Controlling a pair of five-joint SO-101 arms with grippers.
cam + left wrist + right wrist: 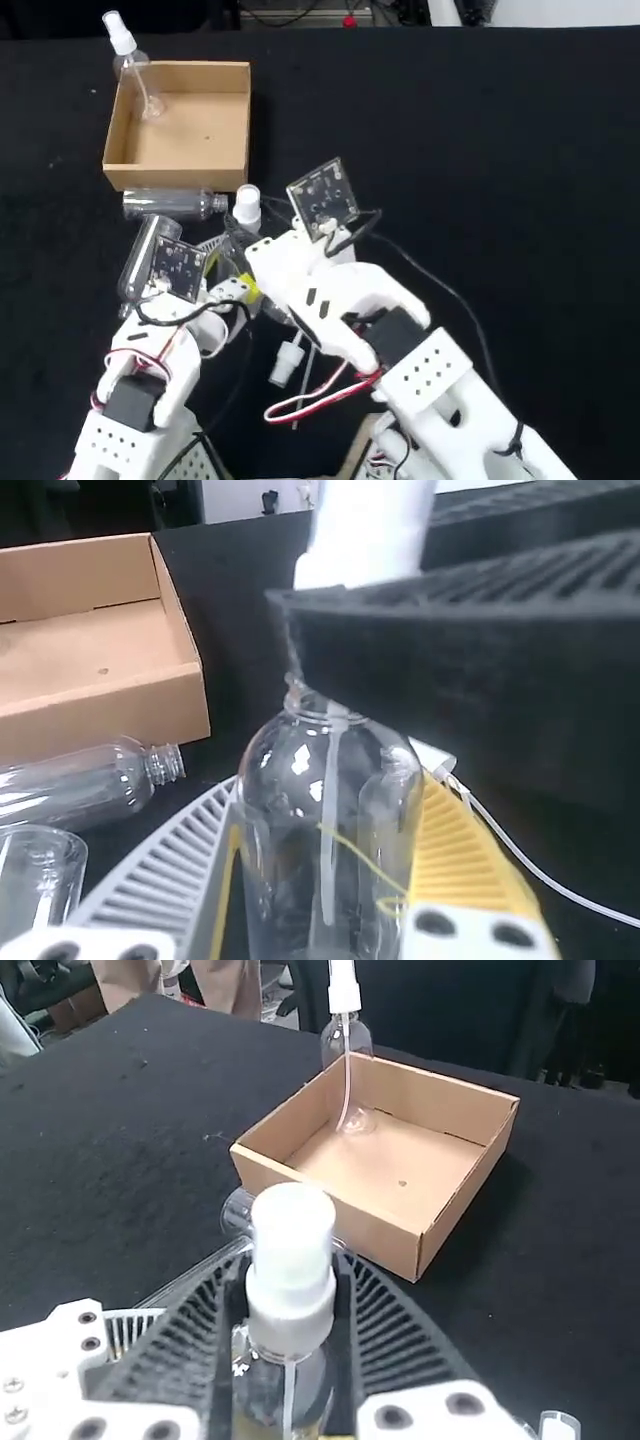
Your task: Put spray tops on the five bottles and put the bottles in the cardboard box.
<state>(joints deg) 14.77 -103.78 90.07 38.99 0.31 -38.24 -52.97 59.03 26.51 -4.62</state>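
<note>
Here the left wrist view shows the left gripper (330,785) clamping a clear bottle (300,820); the right wrist view, the right gripper (290,1272) pinching the spray top (291,1228) atop it

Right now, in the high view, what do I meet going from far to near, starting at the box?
Cardboard box → bottle lying along its near wall → second bottle → loose spray top between the arms.

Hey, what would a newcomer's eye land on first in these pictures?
Just in front of the cardboard box, the left gripper holds a clear bottle while the right gripper grips the white spray top on its neck. A capped bottle stands in the box's far corner, and an uncapped bottle lies beside the box's near wall.
</note>
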